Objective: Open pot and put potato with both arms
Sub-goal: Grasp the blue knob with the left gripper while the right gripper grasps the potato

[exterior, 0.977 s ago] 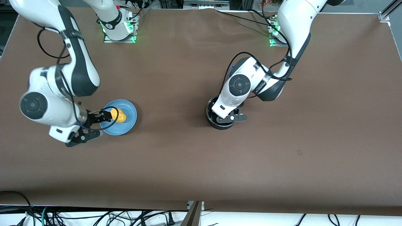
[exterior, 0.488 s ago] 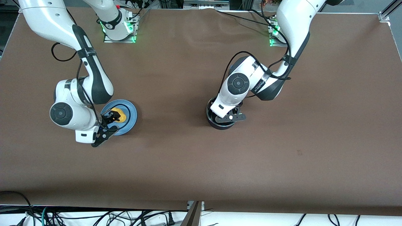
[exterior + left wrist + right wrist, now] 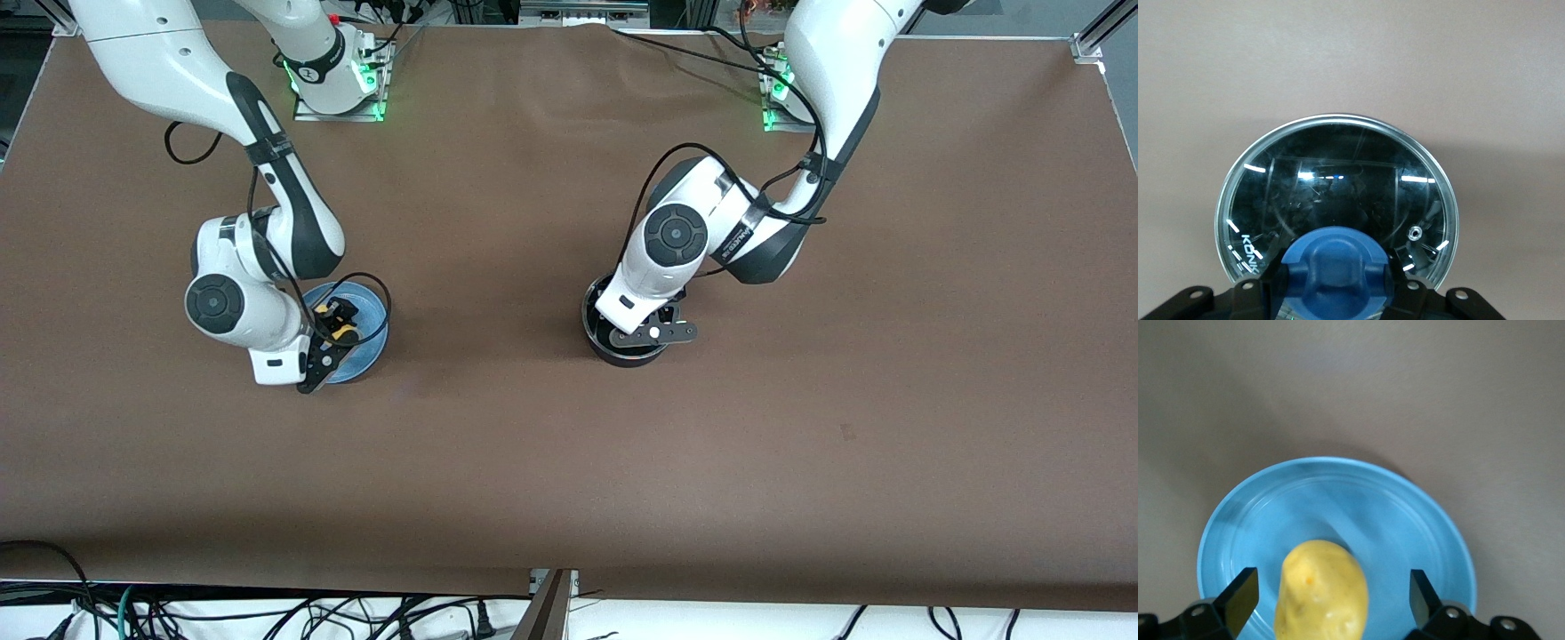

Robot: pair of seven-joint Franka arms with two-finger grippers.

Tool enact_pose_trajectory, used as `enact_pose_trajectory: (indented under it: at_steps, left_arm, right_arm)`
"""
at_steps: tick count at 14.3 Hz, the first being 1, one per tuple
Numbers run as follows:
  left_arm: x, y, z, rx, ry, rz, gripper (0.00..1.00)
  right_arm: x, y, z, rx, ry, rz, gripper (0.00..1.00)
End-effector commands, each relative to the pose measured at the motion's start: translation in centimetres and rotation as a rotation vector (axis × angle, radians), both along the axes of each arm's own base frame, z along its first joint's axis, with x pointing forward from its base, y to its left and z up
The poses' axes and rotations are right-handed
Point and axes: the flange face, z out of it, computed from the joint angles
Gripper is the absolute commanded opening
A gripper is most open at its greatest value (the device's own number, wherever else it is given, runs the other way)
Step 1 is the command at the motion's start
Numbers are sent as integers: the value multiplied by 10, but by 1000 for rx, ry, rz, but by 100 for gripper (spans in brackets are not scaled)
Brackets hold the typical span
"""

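The black pot (image 3: 622, 356) stands mid-table with its glass lid (image 3: 1338, 180) on; its handle is hidden under the left arm. My left gripper (image 3: 642, 331) is down on the lid, shut on the blue knob (image 3: 1337, 263), a finger pressed on each side. The yellow potato (image 3: 347, 335) lies on the light-blue plate (image 3: 369, 311) toward the right arm's end of the table. My right gripper (image 3: 333, 322) is open over the plate. In the right wrist view its fingers (image 3: 1239, 593) straddle the potato (image 3: 1321, 593) with a gap on each side.
The plate (image 3: 1405, 513) and the pot stand far apart on the bare brown table (image 3: 498, 427). Cables trail from both arm bases along the table's edge farthest from the front camera.
The right arm has swung toward the table's middle and turned its hand over the plate, so its fingers now straddle the potato from above. The left arm has stayed on the lid.
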Motion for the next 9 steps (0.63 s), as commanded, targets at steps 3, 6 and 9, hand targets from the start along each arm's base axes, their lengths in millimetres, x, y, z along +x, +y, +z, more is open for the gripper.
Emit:
enact_pose_trajectory:
  at_steps: [3,6,9]
  left_arm:
    - [2,60,96,86,14,-16,32]
    - [27,149,111,98,83,-96,30]
    - [49,243,101,173,116,-229,30]
  right_arm:
    - [-22,-3,1,7,-12,80,100]
    - [-25,-5,-4,14,-32,119,100]
    - [-25,-10,-9,18,-44,154,90]
